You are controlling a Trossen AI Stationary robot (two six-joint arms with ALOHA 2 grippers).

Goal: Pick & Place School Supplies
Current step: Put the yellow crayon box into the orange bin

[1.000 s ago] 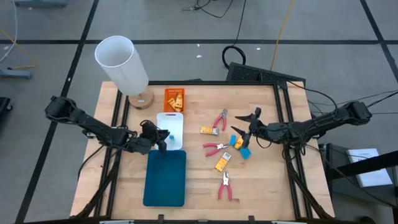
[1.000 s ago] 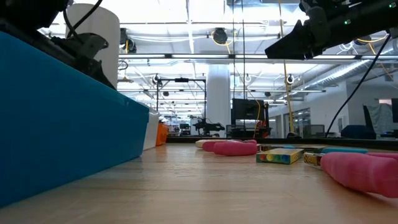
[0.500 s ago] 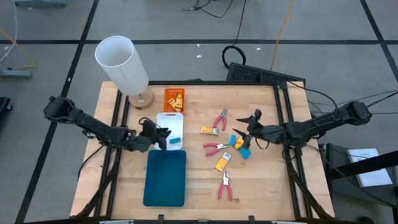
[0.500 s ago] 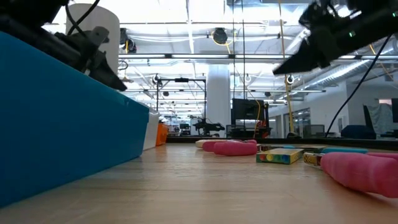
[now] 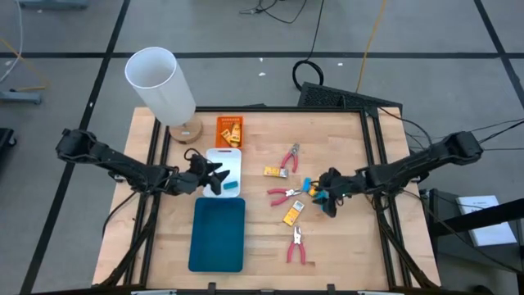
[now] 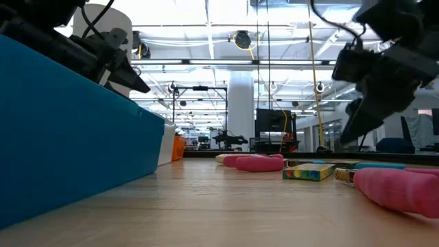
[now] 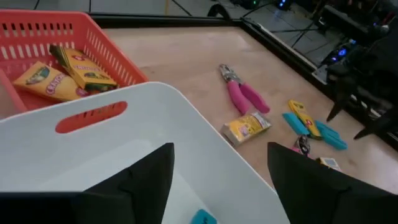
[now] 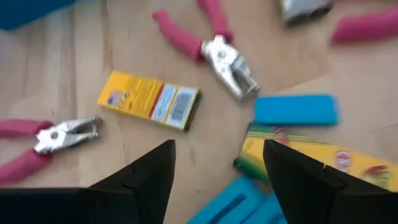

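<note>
The right gripper [image 5: 326, 199], fingers spread wide and empty, hangs over the blue pieces [image 8: 297, 109] and yellow packet [image 8: 149, 99] mid-table, seemingly picking a target, so next it must drop and close; the left gripper [image 5: 210, 176] waits wide over the white tray [image 5: 232, 157]

A grey floor [image 5: 65, 33] crossed by dark lines is seen around the wooden table [image 5: 344, 246]; cables [image 5: 307, 72] are coiled at top centre. Ceiling lights [image 6: 206, 31] are lit overhead.
</note>
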